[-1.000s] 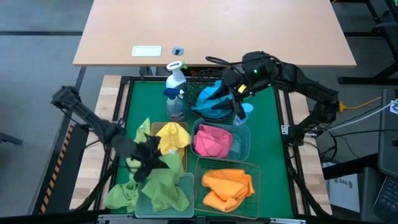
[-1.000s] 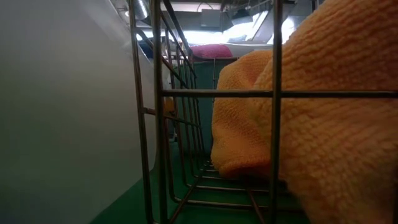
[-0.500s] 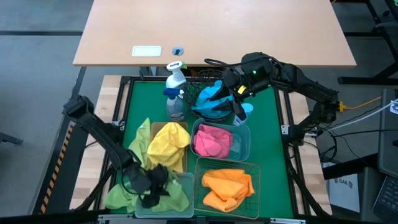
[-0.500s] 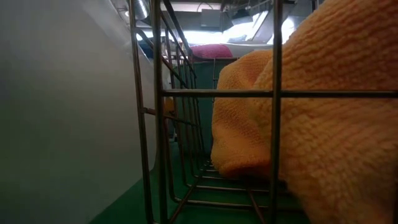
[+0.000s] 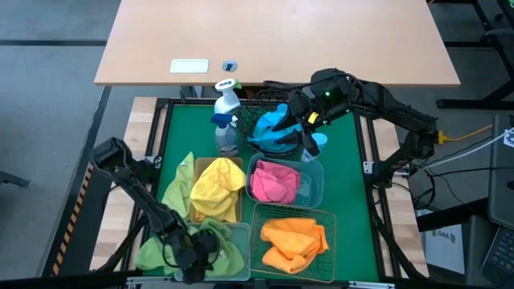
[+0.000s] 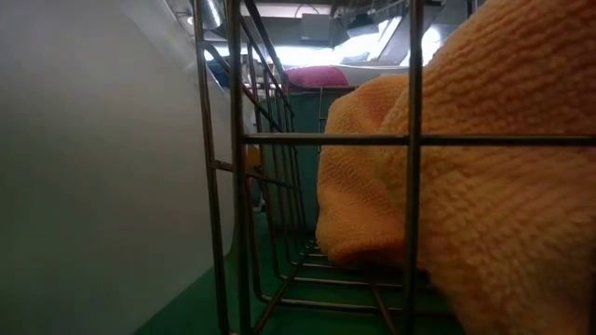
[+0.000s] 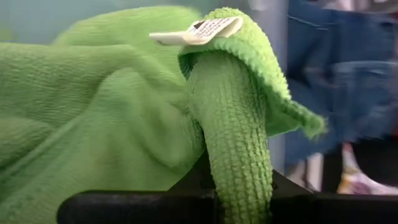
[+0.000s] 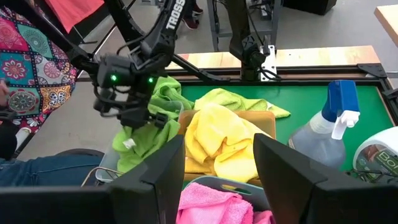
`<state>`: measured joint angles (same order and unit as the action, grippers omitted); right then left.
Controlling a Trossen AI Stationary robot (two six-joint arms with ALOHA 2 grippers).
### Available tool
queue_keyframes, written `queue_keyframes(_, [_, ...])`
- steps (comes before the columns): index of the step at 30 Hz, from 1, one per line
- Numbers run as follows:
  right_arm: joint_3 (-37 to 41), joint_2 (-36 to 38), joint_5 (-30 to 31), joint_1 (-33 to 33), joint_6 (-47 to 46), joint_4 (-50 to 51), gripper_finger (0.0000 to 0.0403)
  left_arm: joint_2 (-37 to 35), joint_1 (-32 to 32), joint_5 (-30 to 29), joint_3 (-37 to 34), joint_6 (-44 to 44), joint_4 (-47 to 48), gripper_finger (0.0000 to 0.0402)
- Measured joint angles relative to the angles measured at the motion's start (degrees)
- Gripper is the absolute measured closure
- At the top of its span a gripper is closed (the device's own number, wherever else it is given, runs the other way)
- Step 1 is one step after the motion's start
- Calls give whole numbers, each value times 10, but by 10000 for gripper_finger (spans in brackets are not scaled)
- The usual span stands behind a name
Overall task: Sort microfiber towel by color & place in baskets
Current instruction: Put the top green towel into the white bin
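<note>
mat [image 5: 345, 160]: green
desk [image 5: 273, 36]: light wood
green towels [image 5: 217, 249]: lime, in pale bin; white tag [image 7: 196, 31] on one
yellow towel [image 5: 217, 181]: plain yellow, in amber bin
pink towel [image 5: 275, 183]: hot pink, in teal bin [image 5: 315, 183]
orange towels [image 5: 293, 239]: plain orange, in wire basket [image 6: 233, 186]
blue towel [image 5: 273, 128]: bright blue, in black mesh basket
spray bottle [image 5: 226, 112]: clear, blue-and-white head
arms [image 5: 128, 172]: black
cloth [image 8: 31, 56], in right wrist view: multicolour paisley print

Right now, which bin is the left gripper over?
The pale-green bin at the front left, holding green towels; the left gripper grips one there.
</note>
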<state>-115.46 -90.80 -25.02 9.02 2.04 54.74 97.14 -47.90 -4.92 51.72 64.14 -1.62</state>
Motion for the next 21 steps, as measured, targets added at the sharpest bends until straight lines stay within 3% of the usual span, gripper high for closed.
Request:
queue_keyframes(10, [0,0,0,0,0,4,214,37,56,-25,1,-18,47,382])
queue_keyframes(21, [0,9,6,0,13,50,214,35,73,-7,1,-15,48,293])
